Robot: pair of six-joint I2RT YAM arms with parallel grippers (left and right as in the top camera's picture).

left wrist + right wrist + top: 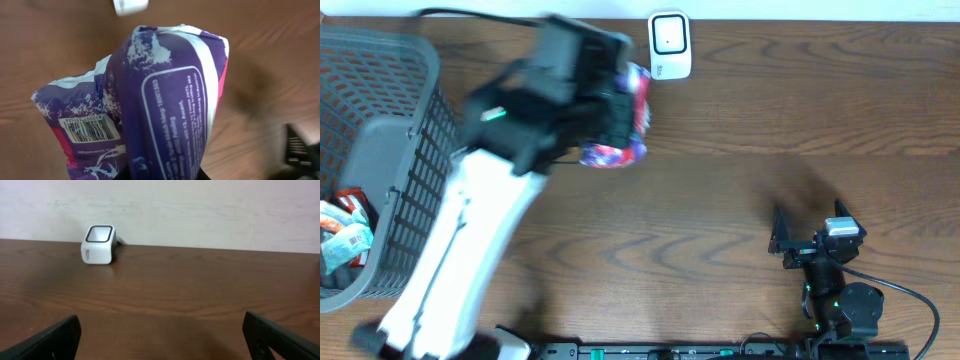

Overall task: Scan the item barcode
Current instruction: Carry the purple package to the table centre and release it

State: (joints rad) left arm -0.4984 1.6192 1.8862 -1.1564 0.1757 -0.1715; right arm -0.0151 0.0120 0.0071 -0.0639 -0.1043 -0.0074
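— Left tool [616, 112]?
— Pressed together on the purple packet [170, 100], near the scanner [670, 45].
— Right tool [162, 341]?
— Spread wide, gripping nothing, low over the tabletop [165, 290].
— Do the views differ?
— Only the left wrist shows the packet's barcode [90, 131]. Only overhead shows the grey basket [395, 140] at the tabletop's left edge.

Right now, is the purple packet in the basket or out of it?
Out: the left gripper holds the purple packet near the white scanner, clear of the grey basket.
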